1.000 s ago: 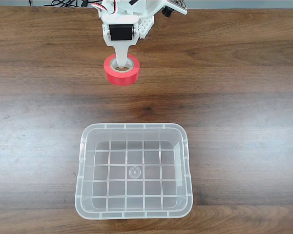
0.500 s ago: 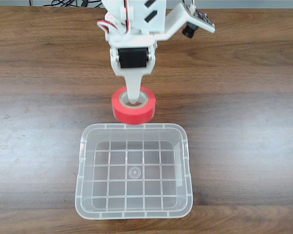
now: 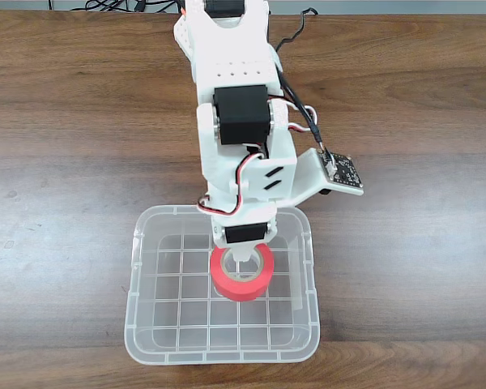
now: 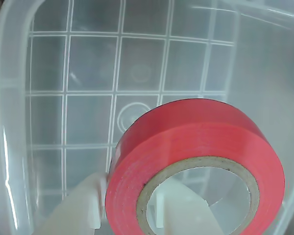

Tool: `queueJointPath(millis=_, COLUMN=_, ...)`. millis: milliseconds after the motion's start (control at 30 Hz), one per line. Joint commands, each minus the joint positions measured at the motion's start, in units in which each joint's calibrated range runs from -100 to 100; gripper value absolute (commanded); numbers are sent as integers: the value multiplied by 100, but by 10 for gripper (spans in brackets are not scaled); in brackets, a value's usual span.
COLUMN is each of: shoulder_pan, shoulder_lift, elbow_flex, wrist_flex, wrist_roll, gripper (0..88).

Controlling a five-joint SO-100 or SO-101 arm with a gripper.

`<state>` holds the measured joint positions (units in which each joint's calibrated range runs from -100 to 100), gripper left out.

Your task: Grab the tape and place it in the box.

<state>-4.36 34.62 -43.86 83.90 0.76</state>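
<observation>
The red-orange tape (image 3: 241,279) with its beige core hangs above the middle of the clear box (image 3: 138,275). My gripper (image 3: 245,261) is shut on it, and one white finger reaches down into the core. In the wrist view the tape (image 4: 186,139) is large at the lower right. My gripper (image 4: 130,200) pinches its wall, with one finger (image 4: 73,213) outside and the other inside the core. The box's grid-patterned bottom (image 4: 88,73) lies beneath. The tape does not touch the bottom.
The box stands on a dark wooden table (image 3: 65,162) near the front edge of the fixed view. The white arm (image 3: 235,97) stretches from the far edge over the box's rear rim, with a small camera board (image 3: 340,172) on its left side.
The arm has reached toward the front with the tape in its grip. The tape went from above the table behind the box to over the box's inside.
</observation>
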Motion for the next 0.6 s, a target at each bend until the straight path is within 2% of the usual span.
queueJointPath(millis=0, shoulder_pan=33, shoulder_lift=-83, elbow_flex=-760, wrist_flex=1, wrist_roll=-2, gripper=40)
queueJointPath(millis=167, shoulder_pan=70, shoulder_lift=-91, elbow_flex=-760, wrist_flex=18, wrist_roll=14, gripper=167)
queueJointPath(millis=567, shoulder_pan=224, shoulder_lift=-99, elbow_flex=-813, wrist_flex=112, wrist_roll=30, gripper=171)
